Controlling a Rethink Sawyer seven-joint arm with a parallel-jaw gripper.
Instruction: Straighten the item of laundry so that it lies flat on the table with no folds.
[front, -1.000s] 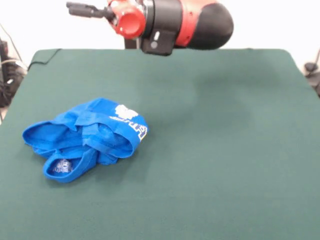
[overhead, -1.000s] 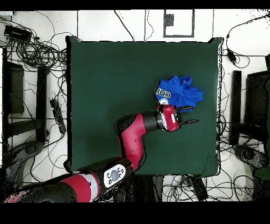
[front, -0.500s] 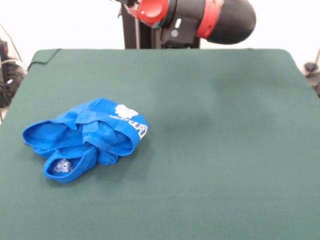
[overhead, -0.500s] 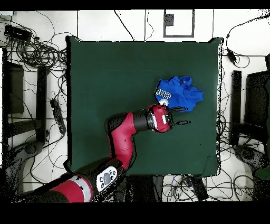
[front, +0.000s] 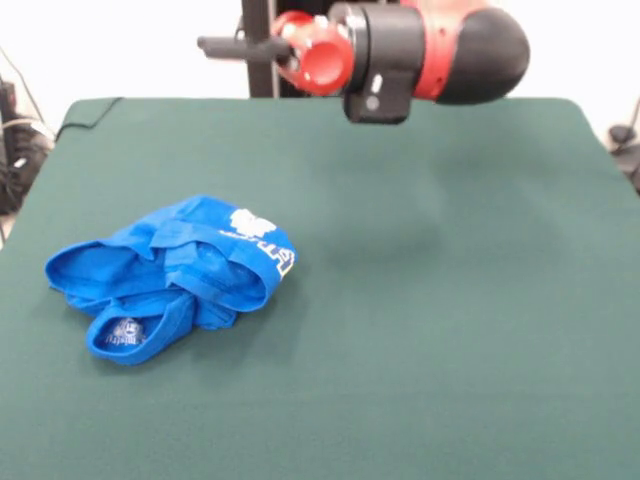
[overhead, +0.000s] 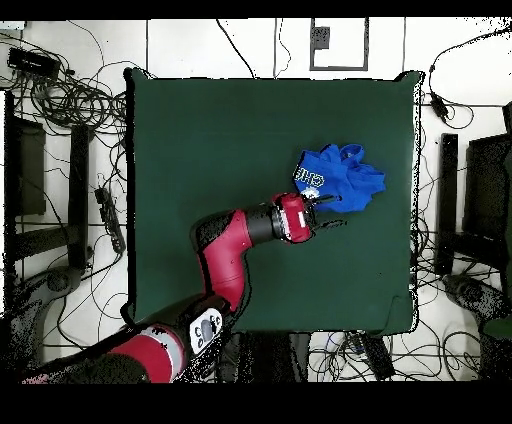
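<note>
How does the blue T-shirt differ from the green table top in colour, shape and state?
The T-shirt is bright blue with white print; the table top is plain dark green. The T-shirt is crumpled into a bunched heap with folds; the table top lies flat and smooth. The T-shirt covers only a small patch near one side; the table is far larger. Both appear to be cloth surfaces.
</note>
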